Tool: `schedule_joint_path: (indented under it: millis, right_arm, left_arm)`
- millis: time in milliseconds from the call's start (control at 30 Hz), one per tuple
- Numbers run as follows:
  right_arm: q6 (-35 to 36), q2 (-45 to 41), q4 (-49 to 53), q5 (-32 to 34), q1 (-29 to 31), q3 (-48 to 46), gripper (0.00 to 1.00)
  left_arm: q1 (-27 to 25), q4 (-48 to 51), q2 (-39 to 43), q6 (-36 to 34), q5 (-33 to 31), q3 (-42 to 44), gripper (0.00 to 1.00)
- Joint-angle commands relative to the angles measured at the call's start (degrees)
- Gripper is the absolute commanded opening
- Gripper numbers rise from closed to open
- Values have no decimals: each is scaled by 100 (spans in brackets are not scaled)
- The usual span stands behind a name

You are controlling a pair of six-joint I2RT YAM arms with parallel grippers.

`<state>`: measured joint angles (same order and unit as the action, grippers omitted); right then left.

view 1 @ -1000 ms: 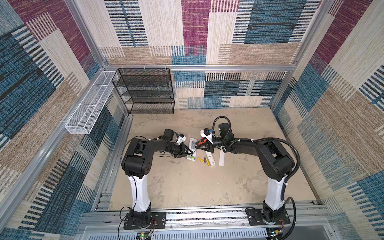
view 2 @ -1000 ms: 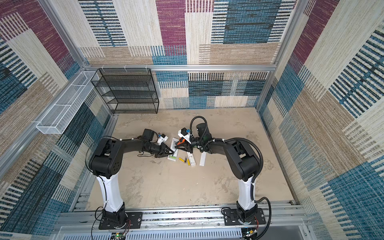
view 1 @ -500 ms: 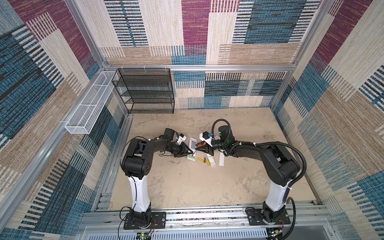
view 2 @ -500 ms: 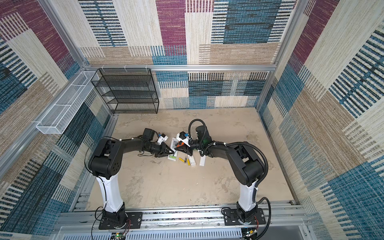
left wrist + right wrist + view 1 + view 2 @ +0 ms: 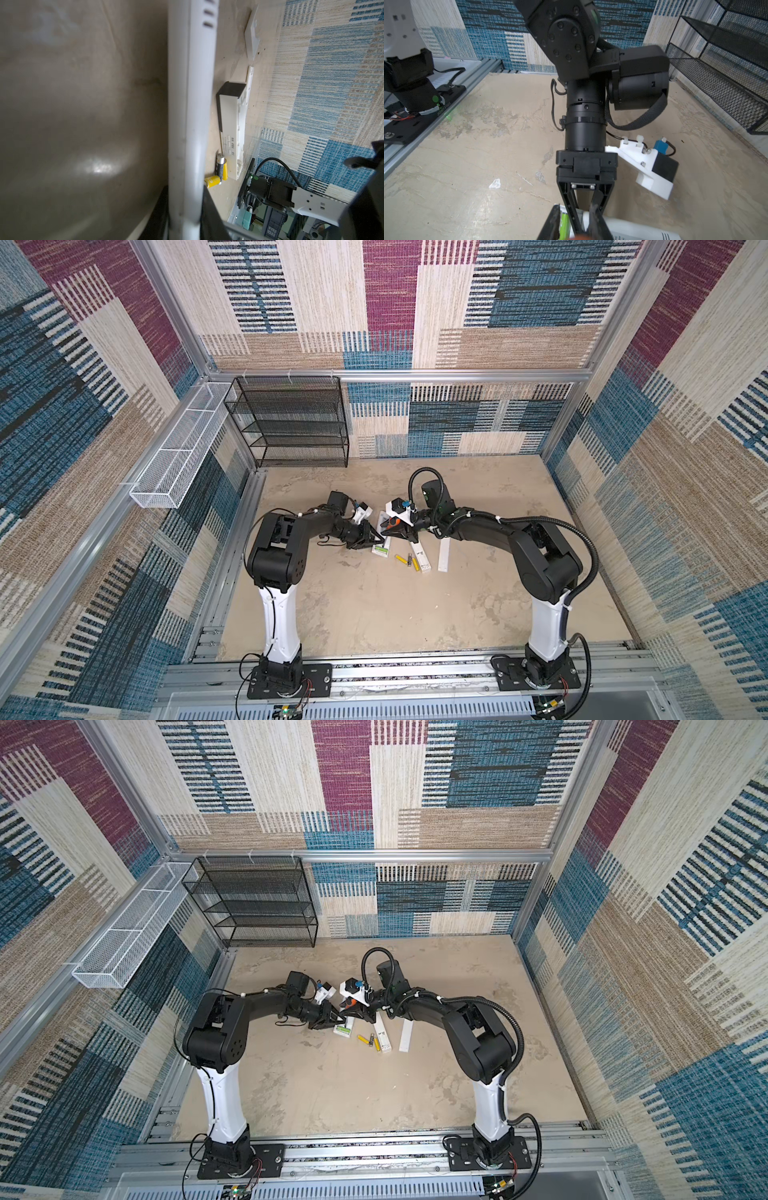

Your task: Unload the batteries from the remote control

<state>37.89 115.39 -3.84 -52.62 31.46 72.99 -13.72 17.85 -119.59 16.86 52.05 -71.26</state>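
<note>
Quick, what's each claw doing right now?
Left claw: closed on the remote control.
Right claw: closed on the screwdriver.

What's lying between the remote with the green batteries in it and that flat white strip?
Two loose yellow batteries and a second white remote lie there, side by side. Both top views show it.
</note>
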Motion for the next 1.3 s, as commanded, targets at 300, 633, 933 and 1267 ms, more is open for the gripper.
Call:
schedule_joint_path:
  millis: [300,633,933,1267]
  right_arm:
    - [-1513,59,-900,583,-287,-1150,0]
    - [-1401,-118,-1202,966,-61,-1684,0]
    - [-300,-254,-628,1941,325,-1525,0]
    - [-1227,430,383,-230,-36,-828,0]
  left_arm:
    - [-68,226,-229,-19,193,80,0]
    - [-50,224,-222,-97,355,135,0]
    - [-50,597,-271,-419,410,-27,0]
    - [-52,695,-329,-484,457,-88,0]
